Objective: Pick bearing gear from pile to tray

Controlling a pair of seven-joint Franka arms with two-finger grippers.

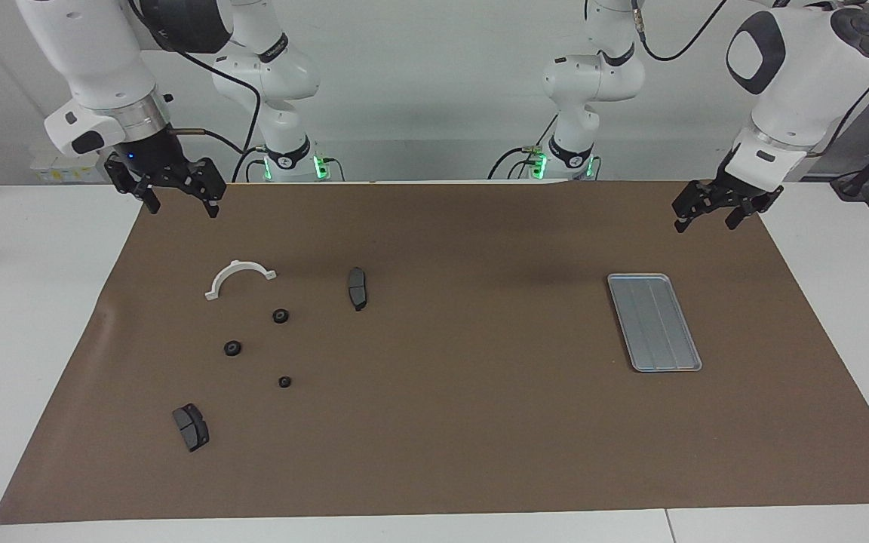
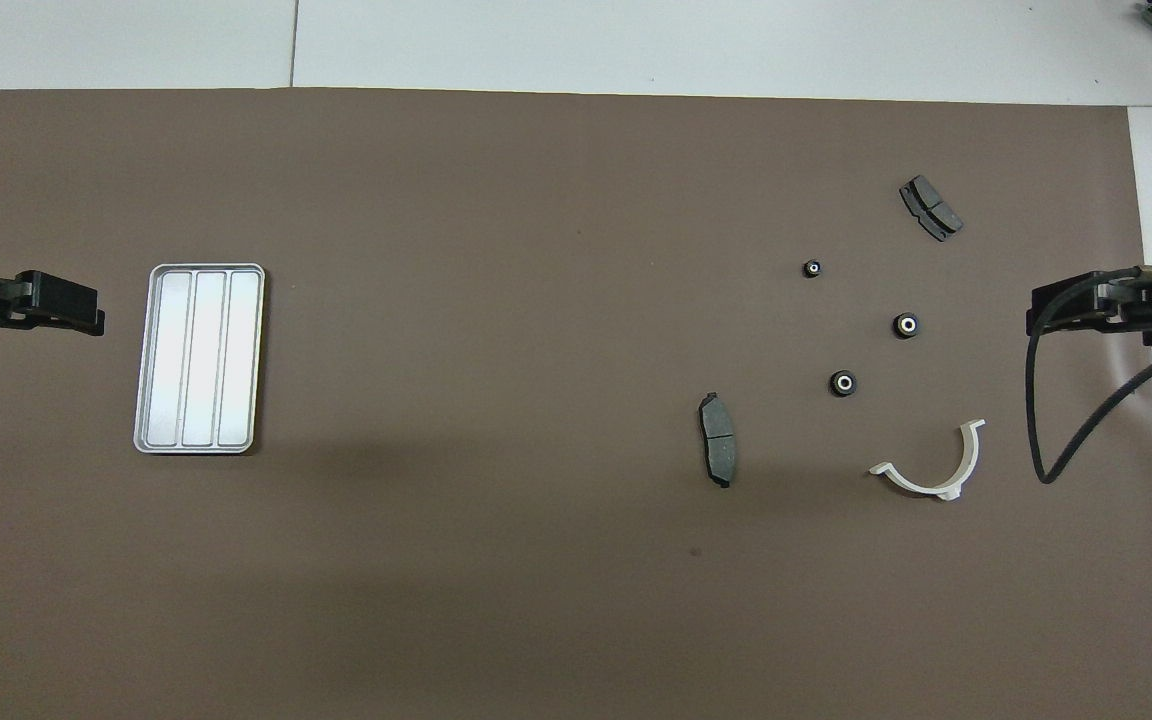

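Three small black bearing gears lie loose on the brown mat in the pile at the right arm's end, seen from above as gears. The silver ridged tray sits empty at the left arm's end. My right gripper hangs open above the mat's edge by the pile, holding nothing. Above the mat's edge by the tray, my left gripper is open and holds nothing too.
A white half-ring bracket lies nearer to the robots than the gears. One dark brake pad lies beside the pile toward the middle. Another brake pad lies farthest from the robots.
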